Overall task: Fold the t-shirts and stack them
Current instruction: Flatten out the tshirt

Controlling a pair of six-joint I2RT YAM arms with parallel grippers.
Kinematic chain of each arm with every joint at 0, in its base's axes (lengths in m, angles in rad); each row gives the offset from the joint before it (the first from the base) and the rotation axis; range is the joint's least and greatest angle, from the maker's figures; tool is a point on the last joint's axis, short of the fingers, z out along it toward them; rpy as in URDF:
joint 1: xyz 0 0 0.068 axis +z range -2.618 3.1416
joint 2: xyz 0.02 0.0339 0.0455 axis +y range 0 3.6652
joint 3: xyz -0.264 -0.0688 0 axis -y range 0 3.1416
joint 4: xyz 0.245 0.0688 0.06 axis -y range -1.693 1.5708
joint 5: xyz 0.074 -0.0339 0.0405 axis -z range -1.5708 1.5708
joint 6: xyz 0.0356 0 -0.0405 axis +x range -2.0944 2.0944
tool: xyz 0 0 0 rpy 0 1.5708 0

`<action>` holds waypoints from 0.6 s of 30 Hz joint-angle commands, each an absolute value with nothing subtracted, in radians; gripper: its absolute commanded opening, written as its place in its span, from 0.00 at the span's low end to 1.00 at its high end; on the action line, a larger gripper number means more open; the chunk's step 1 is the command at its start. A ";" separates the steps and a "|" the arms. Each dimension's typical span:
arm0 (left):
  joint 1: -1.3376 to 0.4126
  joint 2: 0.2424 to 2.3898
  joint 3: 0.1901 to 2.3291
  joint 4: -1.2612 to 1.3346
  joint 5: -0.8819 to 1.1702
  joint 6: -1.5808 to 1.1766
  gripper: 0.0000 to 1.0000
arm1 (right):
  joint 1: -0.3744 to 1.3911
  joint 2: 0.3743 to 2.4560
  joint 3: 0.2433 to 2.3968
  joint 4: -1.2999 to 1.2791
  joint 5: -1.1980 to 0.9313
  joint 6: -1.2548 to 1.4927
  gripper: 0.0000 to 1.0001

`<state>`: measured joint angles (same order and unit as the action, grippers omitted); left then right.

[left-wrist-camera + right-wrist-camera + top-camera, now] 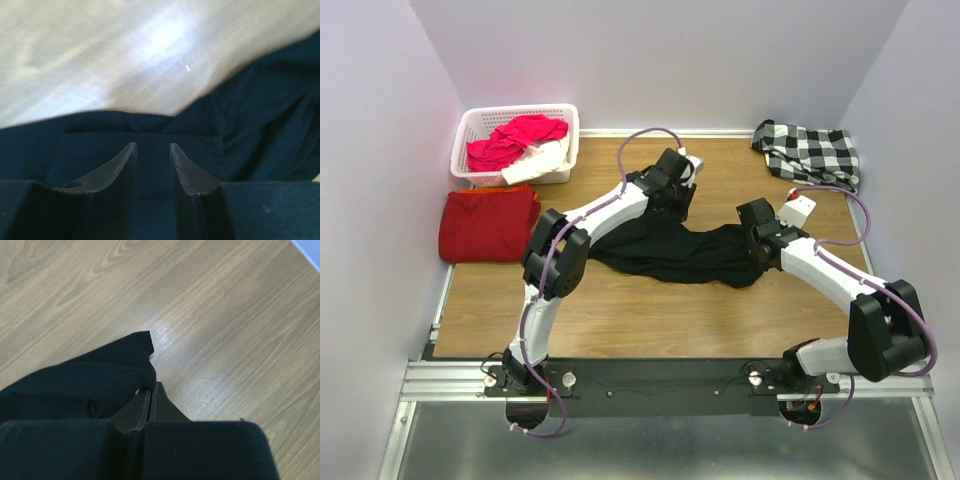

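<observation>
The black t-shirt (670, 252) lies bunched in a long heap across the middle of the table (620, 315). My left gripper (678, 190) is above the heap's far edge. In the left wrist view its jaws (152, 145) stand partly apart over black cloth (260, 110), which fills the gap between them. My right gripper (760, 238) is at the heap's right end. Its jaws (154, 386) are shut, pinching a fold of the black t-shirt (75, 385) at the tips. The dark-red t-shirt (486, 225) lies folded at the table's left edge.
A white basket (480, 120) with red and white clothes stands at the back left. A black-and-white checked cloth (808, 150) lies at the back right. A small white camera mount sits on the right arm. Walls close in on three sides.
</observation>
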<state>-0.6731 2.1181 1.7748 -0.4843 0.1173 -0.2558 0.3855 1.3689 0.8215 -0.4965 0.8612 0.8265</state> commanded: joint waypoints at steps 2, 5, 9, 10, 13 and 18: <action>-0.709 2.155 1.818 -0.549 0.181 -0.196 0.41 | 0.368 1.379 0.792 -0.514 0.824 0.871 0.01; -0.729 2.160 1.815 -0.571 0.192 -0.173 0.41 | 0.364 1.384 0.788 -0.514 0.816 0.870 0.01; -0.752 2.146 1.784 -0.563 0.213 -0.161 0.45 | 0.360 1.391 0.787 -0.514 0.810 0.865 0.01; -0.755 2.145 1.787 -0.563 0.219 -0.158 0.47 | 0.360 1.394 0.788 -0.515 0.808 0.864 0.01; -0.765 2.151 1.802 -0.563 0.244 -0.156 0.52 | 0.359 1.400 0.787 -0.515 0.802 0.858 0.01; -0.785 2.174 1.818 -0.565 0.262 -0.156 0.54 | 0.359 1.396 0.788 -0.517 0.804 0.848 0.01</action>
<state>-0.7677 2.1555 1.7851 -0.5499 0.2085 -0.1753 0.3649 1.3918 0.7982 -0.4992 0.8082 0.8379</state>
